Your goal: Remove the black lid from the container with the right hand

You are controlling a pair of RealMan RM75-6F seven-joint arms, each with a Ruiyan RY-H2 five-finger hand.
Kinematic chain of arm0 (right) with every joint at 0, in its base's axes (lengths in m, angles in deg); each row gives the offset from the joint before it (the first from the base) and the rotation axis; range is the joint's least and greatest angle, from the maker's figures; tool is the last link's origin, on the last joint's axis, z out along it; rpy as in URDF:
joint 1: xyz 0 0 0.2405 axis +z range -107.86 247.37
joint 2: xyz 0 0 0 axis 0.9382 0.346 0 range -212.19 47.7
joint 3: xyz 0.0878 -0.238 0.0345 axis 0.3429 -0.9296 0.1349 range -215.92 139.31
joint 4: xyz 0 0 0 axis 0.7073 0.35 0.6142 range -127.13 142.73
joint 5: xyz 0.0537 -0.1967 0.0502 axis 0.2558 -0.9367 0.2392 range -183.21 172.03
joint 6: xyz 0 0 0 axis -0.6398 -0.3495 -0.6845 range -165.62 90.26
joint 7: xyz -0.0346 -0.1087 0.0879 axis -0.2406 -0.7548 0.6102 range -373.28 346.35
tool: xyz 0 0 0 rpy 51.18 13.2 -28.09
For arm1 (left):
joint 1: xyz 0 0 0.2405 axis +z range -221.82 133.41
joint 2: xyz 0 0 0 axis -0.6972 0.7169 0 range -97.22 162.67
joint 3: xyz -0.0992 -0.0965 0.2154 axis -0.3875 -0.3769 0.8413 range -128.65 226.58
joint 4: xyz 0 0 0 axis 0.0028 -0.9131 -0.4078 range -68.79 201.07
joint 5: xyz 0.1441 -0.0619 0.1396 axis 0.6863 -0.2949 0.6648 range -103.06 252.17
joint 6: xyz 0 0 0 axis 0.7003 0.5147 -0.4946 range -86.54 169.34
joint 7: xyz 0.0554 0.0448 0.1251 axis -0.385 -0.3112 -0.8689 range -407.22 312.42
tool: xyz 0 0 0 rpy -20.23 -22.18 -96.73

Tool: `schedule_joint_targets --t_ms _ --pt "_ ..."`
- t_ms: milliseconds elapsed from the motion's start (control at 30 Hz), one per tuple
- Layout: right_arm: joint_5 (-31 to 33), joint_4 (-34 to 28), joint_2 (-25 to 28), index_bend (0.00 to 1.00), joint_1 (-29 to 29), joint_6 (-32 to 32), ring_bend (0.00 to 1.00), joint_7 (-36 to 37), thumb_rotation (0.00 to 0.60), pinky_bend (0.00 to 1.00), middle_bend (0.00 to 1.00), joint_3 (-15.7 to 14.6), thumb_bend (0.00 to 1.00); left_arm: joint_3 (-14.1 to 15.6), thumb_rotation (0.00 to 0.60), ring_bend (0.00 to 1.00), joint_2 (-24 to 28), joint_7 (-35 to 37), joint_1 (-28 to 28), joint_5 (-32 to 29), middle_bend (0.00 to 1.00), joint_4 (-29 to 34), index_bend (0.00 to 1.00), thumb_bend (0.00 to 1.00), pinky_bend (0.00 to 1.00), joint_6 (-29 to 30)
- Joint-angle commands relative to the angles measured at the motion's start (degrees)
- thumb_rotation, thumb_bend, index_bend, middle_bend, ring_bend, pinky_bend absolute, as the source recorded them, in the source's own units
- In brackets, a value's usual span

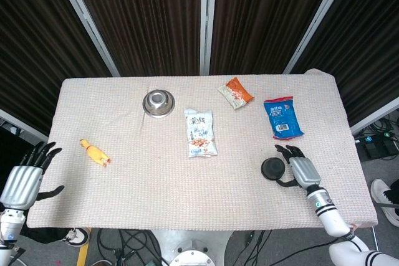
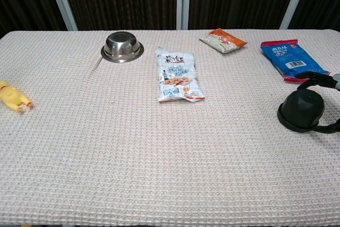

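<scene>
You are bracketing the black lid [image 2: 302, 109] with your right hand [image 1: 295, 169], fingers spread around it, not visibly gripping. Next, close and lift straight up.

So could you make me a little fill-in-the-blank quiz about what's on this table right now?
1. The right hand has its fingers curved around the ____ lid.
2. The steel bowl lies ____, base up.
3. The toy chicken near the left hand is ____ in colour.
4. The snack packet nearest the lid is ____.

Missing words: black; upside down; yellow; blue
</scene>
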Motion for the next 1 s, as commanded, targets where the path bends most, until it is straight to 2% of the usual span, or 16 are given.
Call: schedule_joint_targets --t_ms 33,1000 --pt "0.0 0.1 -0.2 0.0 0.2 0.2 0.0 0.0 0.6 0.0 0.15 0.0 0.08 0.0 0.6 0.0 0.0 0.1 0.0 0.0 0.07 -0.1 0.15 0.09 0.13 0.1" --pt "0.2 0.9 -1.7 0.0 1.4 0.8 0.0 -0.1 0.6 0.0 0.2 -0.5 0.09 0.0 0.6 0.0 0.0 0.9 0.3 -0.2 0.07 -0.9 0.15 0.09 0.13 0.3"
